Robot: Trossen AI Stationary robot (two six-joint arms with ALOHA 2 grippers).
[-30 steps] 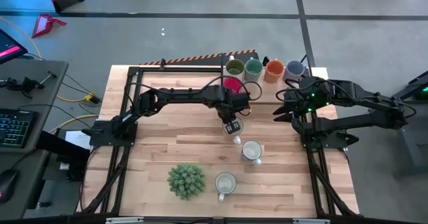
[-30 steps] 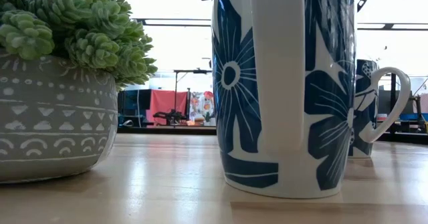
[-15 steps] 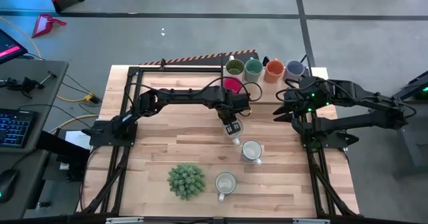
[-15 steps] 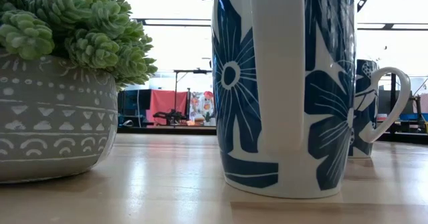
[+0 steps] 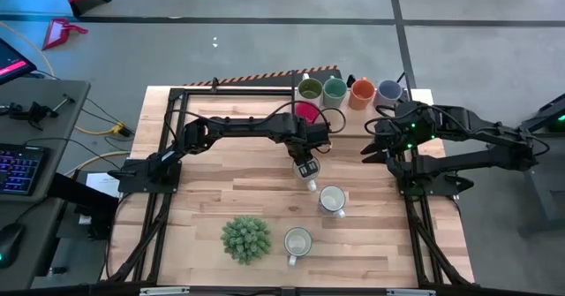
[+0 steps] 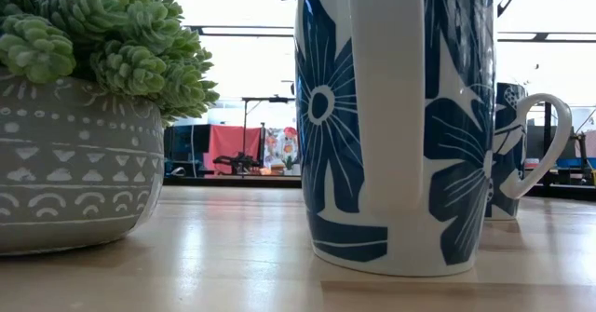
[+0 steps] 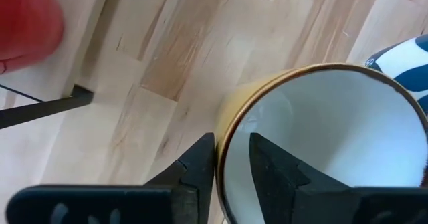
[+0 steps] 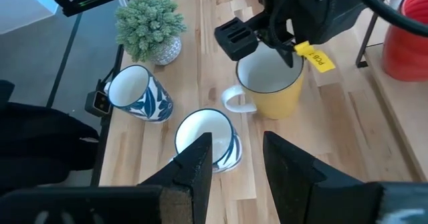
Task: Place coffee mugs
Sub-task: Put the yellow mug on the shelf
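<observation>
My left gripper (image 5: 307, 168) reaches to the table's middle and is opening on a yellow mug (image 8: 271, 83) that has a white inside and a white handle (image 8: 231, 101). Two white mugs with blue flowers stand on their bases nearer the near edge (image 5: 332, 199) (image 5: 297, 241). Olive (image 5: 310, 89), teal (image 5: 335, 89), orange (image 5: 362, 91) and blue-grey (image 5: 389, 90) mugs line the far edge, and a red mug (image 5: 306, 112) stands just in front of them. My right gripper (image 5: 369, 148) hangs open, to the right of the yellow mug, touching nothing. My left gripper (image 7: 231, 147) is letting go of the yellow mug's rim (image 7: 222, 132), on the side away from the handle. One finger (image 7: 267, 160) is inside the cup and one (image 7: 199, 162) is outside. The fingers come from above, pointing down. The mug is upright; whether its base rests on the table, I cannot tell.
A spiky green plant in a grey pot (image 5: 245, 239) sits near the near edge, left of the flowered mugs, and fills the left of the low view (image 6: 84, 116). A black frame rail (image 7: 40, 107) runs along the far side. Bare wood lies left of the yellow mug.
</observation>
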